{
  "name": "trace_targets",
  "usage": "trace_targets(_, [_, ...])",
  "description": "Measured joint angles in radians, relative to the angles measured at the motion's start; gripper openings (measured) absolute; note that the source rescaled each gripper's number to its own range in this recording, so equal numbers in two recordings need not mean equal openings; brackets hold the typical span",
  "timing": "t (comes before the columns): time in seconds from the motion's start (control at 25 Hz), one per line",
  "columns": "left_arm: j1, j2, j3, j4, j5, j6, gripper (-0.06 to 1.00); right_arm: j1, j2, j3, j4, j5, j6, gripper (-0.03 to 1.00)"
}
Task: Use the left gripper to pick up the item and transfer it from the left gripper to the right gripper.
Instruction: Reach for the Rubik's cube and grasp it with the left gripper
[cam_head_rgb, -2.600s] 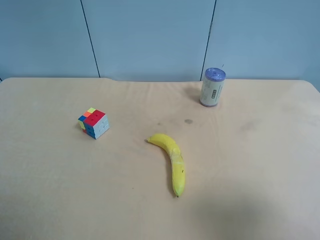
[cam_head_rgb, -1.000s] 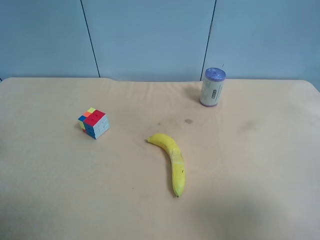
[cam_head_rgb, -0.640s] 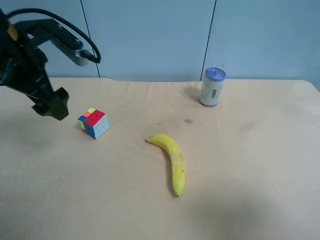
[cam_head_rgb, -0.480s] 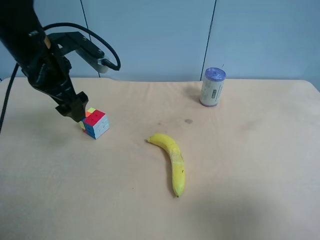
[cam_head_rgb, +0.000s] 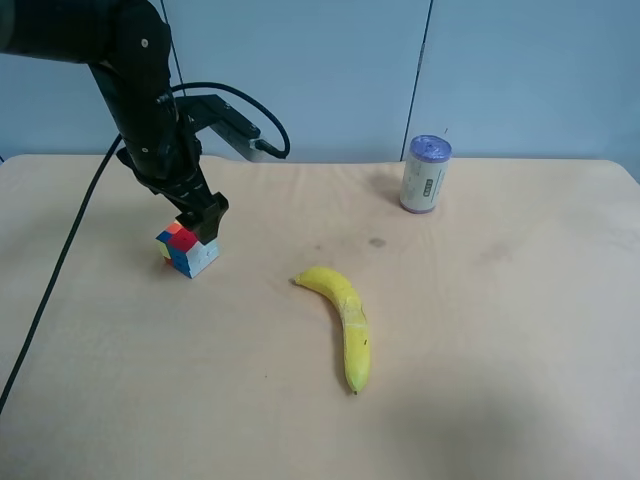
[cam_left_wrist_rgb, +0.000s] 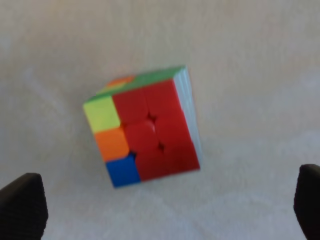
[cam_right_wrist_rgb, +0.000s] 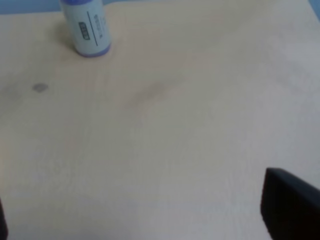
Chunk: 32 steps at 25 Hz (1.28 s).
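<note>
**Pale table set before a panelled blue-grey wall**

Most of the exterior high view is filled by a broad table top, light beige and matte. A small dark stain is seen near its middle. Behind the far edge, a blue-grey wall is divided into panels by thin dark vertical seams. The scene is lit softly and evenly, and the table is slightly dimmer toward its near edge.

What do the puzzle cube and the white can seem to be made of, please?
The puzzle cube looks like hard plastic: smooth, bright coloured tiles on a pale body. The can has a white printed wall and a purple lid, probably plastic; whether the wall is card, metal or plastic is unclear.
</note>
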<state>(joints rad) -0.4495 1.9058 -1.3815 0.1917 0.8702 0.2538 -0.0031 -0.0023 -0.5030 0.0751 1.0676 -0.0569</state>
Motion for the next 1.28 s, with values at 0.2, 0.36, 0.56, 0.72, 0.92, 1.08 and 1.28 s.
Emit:
trace_targets(0.2, [0.018,0.078,-0.037,-0.013,-0.015,-0.010,1.00,0.000,0.000,0.000,0.000,0.000,0.000,1.00])
trace_targets(0.36, [0.049,0.114,-0.038,-0.017,-0.044,-0.010,1.00,0.000,0.000,0.000,0.000,0.000,0.000,1.00])
trace_targets(0.56, [0.082,0.157,-0.038,-0.018,-0.056,-0.016,1.00,0.000,0.000,0.000,0.000,0.000,0.000,1.00])
trace_targets(0.72, [0.083,0.191,-0.038,-0.018,-0.059,-0.017,1.00,0.000,0.000,0.000,0.000,0.000,0.000,1.00])
trace_targets(0.92, [0.083,0.229,-0.038,-0.020,-0.066,-0.033,1.00,0.000,0.000,0.000,0.000,0.000,0.000,1.00])
trace_targets(1.08, [0.083,0.231,-0.038,-0.020,-0.067,-0.037,0.83,0.000,0.000,0.000,0.000,0.000,0.000,1.00])
trace_targets(1.28, [0.083,0.231,-0.038,-0.019,-0.067,-0.037,0.21,0.000,0.000,0.000,0.000,0.000,0.000,1.00])
